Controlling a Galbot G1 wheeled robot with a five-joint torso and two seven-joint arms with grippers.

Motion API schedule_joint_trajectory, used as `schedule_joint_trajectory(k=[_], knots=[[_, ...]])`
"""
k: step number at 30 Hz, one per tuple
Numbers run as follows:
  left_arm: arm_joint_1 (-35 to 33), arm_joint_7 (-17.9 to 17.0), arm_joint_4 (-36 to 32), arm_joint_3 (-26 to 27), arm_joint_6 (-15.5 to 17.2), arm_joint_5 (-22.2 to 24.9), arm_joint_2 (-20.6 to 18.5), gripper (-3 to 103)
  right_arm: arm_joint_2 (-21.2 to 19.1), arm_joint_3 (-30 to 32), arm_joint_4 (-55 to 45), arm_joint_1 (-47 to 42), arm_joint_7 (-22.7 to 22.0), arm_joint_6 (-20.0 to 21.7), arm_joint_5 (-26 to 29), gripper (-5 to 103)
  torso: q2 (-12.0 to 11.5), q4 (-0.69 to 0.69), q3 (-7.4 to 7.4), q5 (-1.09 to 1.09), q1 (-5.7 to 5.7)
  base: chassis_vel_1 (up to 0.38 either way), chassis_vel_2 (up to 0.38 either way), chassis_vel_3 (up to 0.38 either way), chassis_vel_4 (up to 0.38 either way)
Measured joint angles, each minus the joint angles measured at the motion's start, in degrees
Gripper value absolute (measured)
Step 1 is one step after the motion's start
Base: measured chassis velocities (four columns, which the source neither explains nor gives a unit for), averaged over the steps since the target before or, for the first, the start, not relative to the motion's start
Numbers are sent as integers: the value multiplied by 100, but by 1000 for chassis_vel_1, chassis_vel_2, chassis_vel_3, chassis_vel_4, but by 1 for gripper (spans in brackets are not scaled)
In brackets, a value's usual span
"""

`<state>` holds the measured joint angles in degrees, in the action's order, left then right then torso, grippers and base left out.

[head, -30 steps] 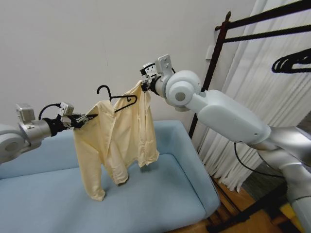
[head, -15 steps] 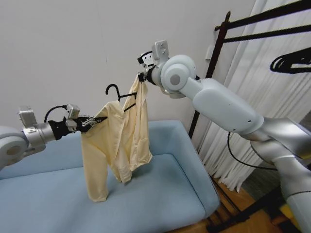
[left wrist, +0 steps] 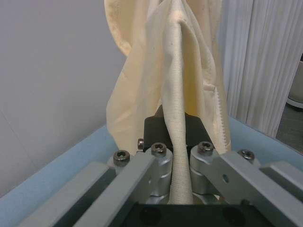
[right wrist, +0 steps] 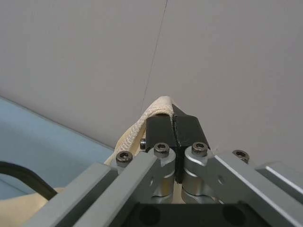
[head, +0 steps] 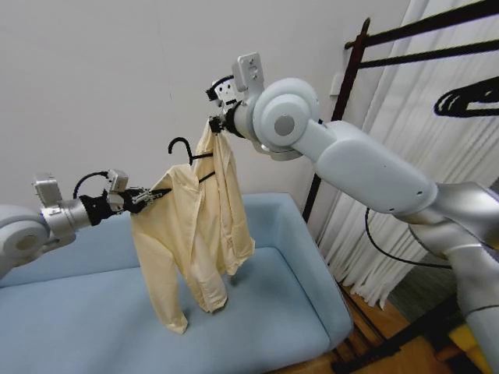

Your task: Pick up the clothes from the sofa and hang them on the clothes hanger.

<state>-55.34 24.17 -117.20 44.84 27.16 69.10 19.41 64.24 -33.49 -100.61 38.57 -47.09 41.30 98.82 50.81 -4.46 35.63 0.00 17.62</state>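
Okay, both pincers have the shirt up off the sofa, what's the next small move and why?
Probably draw the shirt's right side over the hanger's right arm: the left pincer and right pincer grip it, hanger inside, rail far off.

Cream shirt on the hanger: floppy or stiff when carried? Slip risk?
Likely floppy: the shirt sags in folds below the left end effector and right end effector, sleeve dangling. Probably light; thin fabric bunches in the left grasp. Slip looks possible: the right one pinches only a hem edge, and the hanger sits tilted inside.
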Motion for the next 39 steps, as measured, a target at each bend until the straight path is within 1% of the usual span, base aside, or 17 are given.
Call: schedule_joint_trajectory(k=[7, 10, 11, 14, 15, 19, 22, 26, 33, 39], knots=[[18, -159, -31, -89, 26, -34, 104, 2, 75, 129, 124, 246, -97, -10, 215, 0, 0, 0, 0, -1, 0, 0, 0, 0, 0], [78, -352, -53, -155, 26, -23, 169, 2, 21, 136, -58, 322, -260, -14, 528, 0, 1, 0, 0, -1, 0, 0, 0, 0, 0], [78, -352, -53, -155, 26, -23, 169, 2, 21, 136, -58, 322, -260, -14, 528, 0, 1, 0, 0, -1, 0, 0, 0, 0, 0], [158, -540, -68, -209, -28, 40, 210, 2, 6, 111, -317, 271, -520, -61, 843, 0, 0, -1, 0, -1, 0, 0, 0, 0, 0], [158, -540, -68, -209, -28, 40, 210, 2, 6, 111, -317, 271, -520, -61, 843, 0, 0, -1, 0, -1, 0, 0, 0, 0, 0], [238, -810, -111, -215, -94, 212, 240, 2, -9, 75, -414, 55, -630, -106, 891, 0, 0, 1, 0, -1, 0, 0, 0, 0, 0], [272, -842, -97, -186, -111, 261, 247, 2, -50, 72, -441, -62, -651, -122, 891, 0, 0, 0, 0, -1, 0, 0, 0, 0, 0], [303, -896, -26, -80, -139, 370, 207, 2, -231, 132, -676, -386, -754, -210, 901, 0, 0, 0, 0, 1, 0, 0, 0, 0, 0], [451, -1002, 96, -146, -176, 418, 210, 2, -362, 282, -1145, -504, -807, -282, 1026, 0, 0, 0, 0, 0, 0, 0, 0, 0, 0], [444, -1022, 135, -165, -176, 419, 203, 2, -371, 416, -986, -426, -691, -285, 977, 0, 0, -1, 0, 0, 0, 0, 0, 0, 0]])
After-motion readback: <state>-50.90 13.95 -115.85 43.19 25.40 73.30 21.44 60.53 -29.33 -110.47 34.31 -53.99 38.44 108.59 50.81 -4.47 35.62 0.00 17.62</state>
